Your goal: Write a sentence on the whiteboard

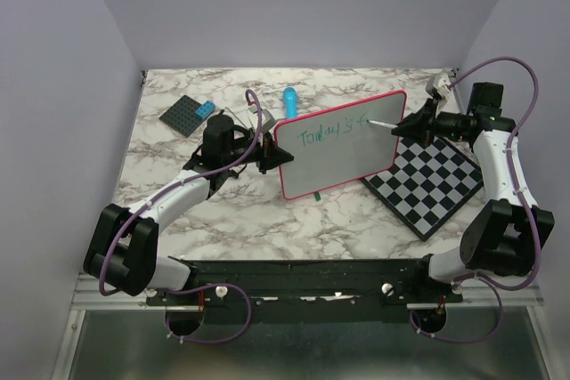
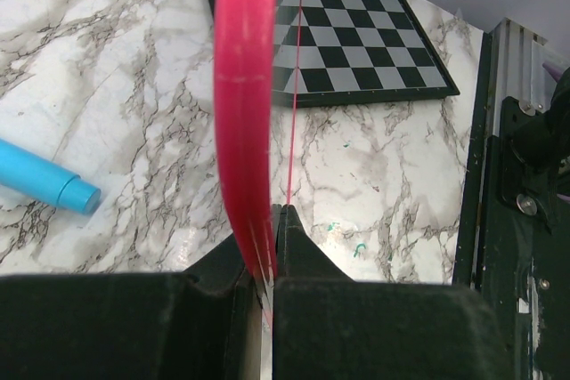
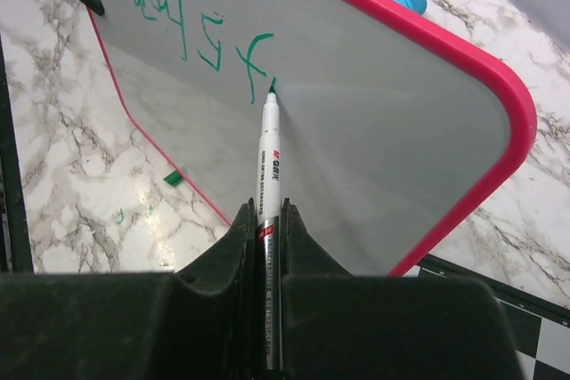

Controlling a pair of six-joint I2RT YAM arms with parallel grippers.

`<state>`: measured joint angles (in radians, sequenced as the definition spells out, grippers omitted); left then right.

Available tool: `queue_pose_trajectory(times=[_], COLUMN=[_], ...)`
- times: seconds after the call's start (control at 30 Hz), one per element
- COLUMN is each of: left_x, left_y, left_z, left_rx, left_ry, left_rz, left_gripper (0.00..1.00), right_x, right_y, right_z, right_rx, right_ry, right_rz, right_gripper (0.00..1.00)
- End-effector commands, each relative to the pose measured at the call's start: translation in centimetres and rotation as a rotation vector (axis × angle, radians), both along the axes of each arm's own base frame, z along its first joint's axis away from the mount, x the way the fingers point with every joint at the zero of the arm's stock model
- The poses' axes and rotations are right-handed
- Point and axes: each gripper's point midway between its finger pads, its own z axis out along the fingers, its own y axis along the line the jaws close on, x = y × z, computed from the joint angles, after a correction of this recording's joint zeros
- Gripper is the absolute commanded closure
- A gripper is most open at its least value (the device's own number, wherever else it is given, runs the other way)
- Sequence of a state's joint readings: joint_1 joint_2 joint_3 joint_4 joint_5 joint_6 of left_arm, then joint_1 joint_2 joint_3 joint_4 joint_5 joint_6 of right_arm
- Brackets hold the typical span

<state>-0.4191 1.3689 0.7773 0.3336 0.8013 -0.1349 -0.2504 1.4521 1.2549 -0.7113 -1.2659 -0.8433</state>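
Green ink on the whiteboard [image 1: 343,153] reads "Today's f" (the sentence [image 3: 191,28] is not complete). I see the R gripper [image 3: 265,213] clamped on a white marker [image 3: 269,144]. Its tip touches the board just ahead of the fingers, at the foot of the "f". The L gripper [image 2: 272,224] is closed tight on the board's pink rim and holds it tilted over the marble table [image 1: 223,211]. A chessboard [image 1: 427,186] lies under the R gripper. A blue toy microphone lies left of the L fingers.

Chessboard [image 1: 427,186], blue toy microphone, grey baseplate [image 1: 183,115]
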Motion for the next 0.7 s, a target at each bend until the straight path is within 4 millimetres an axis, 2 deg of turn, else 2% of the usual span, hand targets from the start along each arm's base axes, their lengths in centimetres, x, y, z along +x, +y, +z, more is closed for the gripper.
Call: queue_pose_trajectory(times=[0.0,0.67], left_x=[-0.7,-0.7], left_y=[1.0,1.0], left_z=[-5.0,-5.0], left_rx=[0.128,0.131], left_ry=[0.113,0.108], left_rz=[0.02,0.02], left_gripper=[1.0,1.0], right_x=[-0.1,-0.4], right_y=[0.0,-0.6], right_z=[-0.2,-1.7], right_rx=[-0.006,-0.035], right_ry=[-0.009,0.006], right_rz=[0.017,0.001], right_gripper=[1.0,0.99])
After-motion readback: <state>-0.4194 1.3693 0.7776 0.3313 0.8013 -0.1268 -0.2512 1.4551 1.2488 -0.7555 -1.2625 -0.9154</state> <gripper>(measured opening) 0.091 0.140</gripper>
